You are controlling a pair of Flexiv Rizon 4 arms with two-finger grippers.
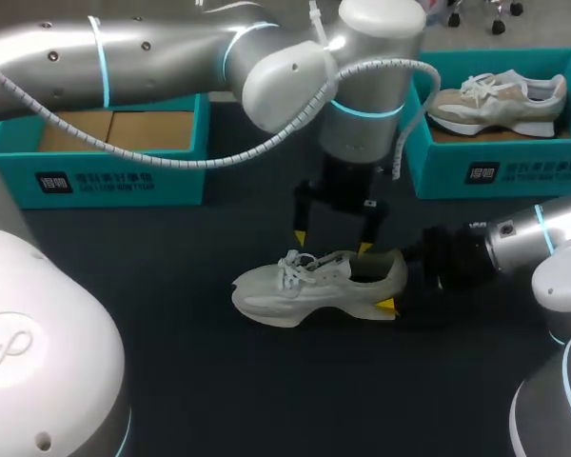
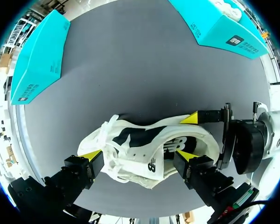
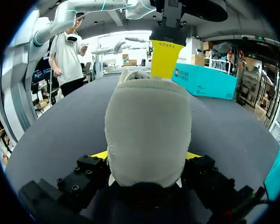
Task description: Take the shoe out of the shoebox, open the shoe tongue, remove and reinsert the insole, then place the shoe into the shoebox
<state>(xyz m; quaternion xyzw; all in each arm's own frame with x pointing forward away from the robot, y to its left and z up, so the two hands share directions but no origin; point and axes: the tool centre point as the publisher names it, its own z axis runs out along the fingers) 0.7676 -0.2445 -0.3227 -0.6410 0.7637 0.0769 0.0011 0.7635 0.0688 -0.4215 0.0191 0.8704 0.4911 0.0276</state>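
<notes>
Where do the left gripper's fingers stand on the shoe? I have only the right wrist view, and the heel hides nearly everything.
Observer: The left gripper is open above the shoe: one fingertip by the laces, the other by the opening near the heel.
Operator: Which shoebox is free for it?
Observer: The left shoebox shows only its cardboard floor; the right shoebox holds a second shoe.

The shoe [image 1: 305, 290] lies on the table [image 1: 171, 381] before the left shoebox [image 1: 105, 176] and right shoebox [image 1: 514, 173].
</notes>
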